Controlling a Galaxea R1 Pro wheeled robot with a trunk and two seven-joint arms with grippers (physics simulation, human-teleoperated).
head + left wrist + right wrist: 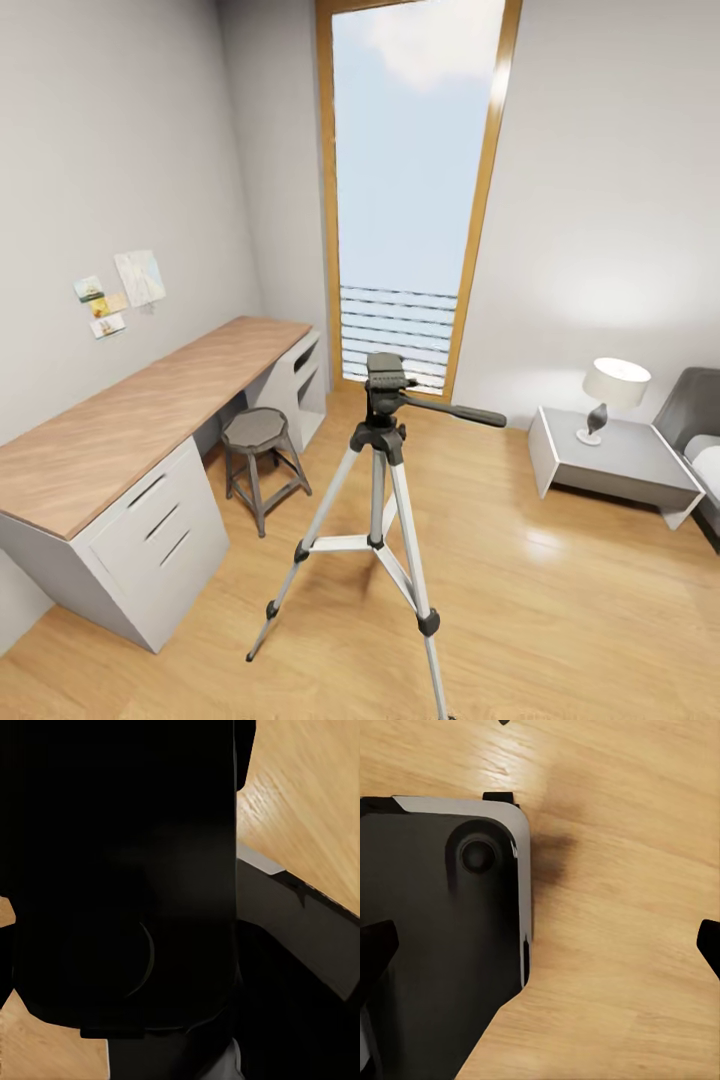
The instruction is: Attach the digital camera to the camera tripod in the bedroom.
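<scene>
Camera tripod (379,500) stands upright on the wood floor (560,600) straight ahead of me, between the table (130,420) and the nightstand (610,460). Mounting head up top, bare; pan handle (455,410) points toward my right side. Digital camera not located. Right claw (540,945): fingertips far apart, gripping nothing. Left claw: cannot tell, a dark body blocks that wrist view.

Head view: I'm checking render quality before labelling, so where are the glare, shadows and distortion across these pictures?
Head view: the window is blown-out bright, its frame leans with wide-angle distortion, and a sheen lies on the floor near the camera tripod. Left wrist view: a near-black shape, detail lost. Right wrist view: a soft blurred shadow on the planks beside the dark body.
</scene>
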